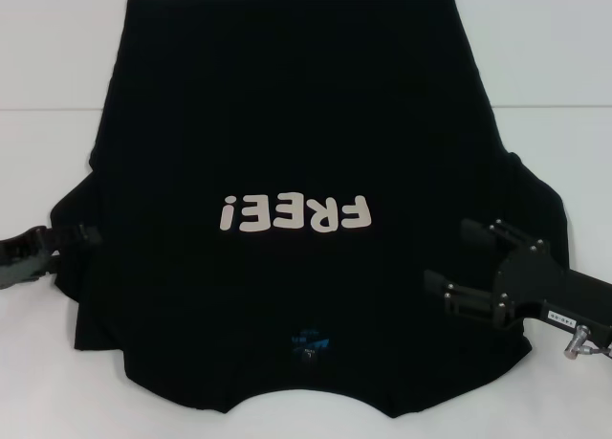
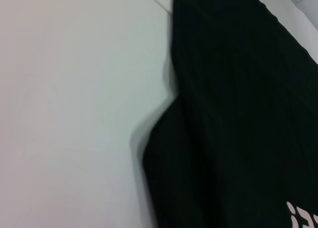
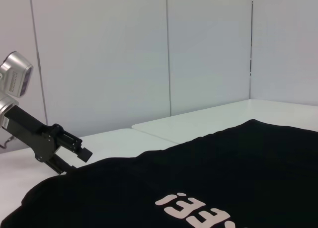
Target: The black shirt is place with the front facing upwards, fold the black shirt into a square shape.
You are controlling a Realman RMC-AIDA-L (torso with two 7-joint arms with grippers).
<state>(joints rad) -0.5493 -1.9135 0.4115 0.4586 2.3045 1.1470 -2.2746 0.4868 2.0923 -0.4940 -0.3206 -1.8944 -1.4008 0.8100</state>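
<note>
The black shirt [image 1: 287,123] lies flat on the white table [image 1: 57,95], front up, with the white letters "FREE!" [image 1: 295,214] upside down to me and the small blue neck label [image 1: 309,341] at the near edge. My left gripper [image 1: 69,238] is open at the edge of the shirt's left sleeve; it also shows in the right wrist view [image 3: 74,158], low at the cloth's edge. My right gripper [image 1: 449,259] is wide open over the right shoulder area, holding nothing. The shirt also shows in the left wrist view [image 2: 238,114] and the right wrist view [image 3: 223,178].
Bare white tabletop [image 2: 74,114] lies on both sides of the shirt. A seam line [image 1: 555,106] crosses the table at the back. White wall panels [image 3: 164,54] stand behind the table.
</note>
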